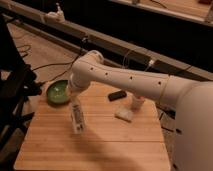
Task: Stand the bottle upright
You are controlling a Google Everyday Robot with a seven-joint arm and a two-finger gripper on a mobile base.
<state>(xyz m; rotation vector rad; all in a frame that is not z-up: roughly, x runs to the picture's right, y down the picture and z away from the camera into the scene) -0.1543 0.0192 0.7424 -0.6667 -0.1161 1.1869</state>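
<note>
Camera view: the gripper [75, 101] hangs over the wooden table [125, 145]. Its fingers are squeezed close on the top of the bottle [78, 118]. The bottle sits just under the fingers, leaning a little, with its bottom down at the table. If the fingers let go while it leans, it could fall over. The green bowl [59, 93] is near, up and to the side of the fingers.
</note>
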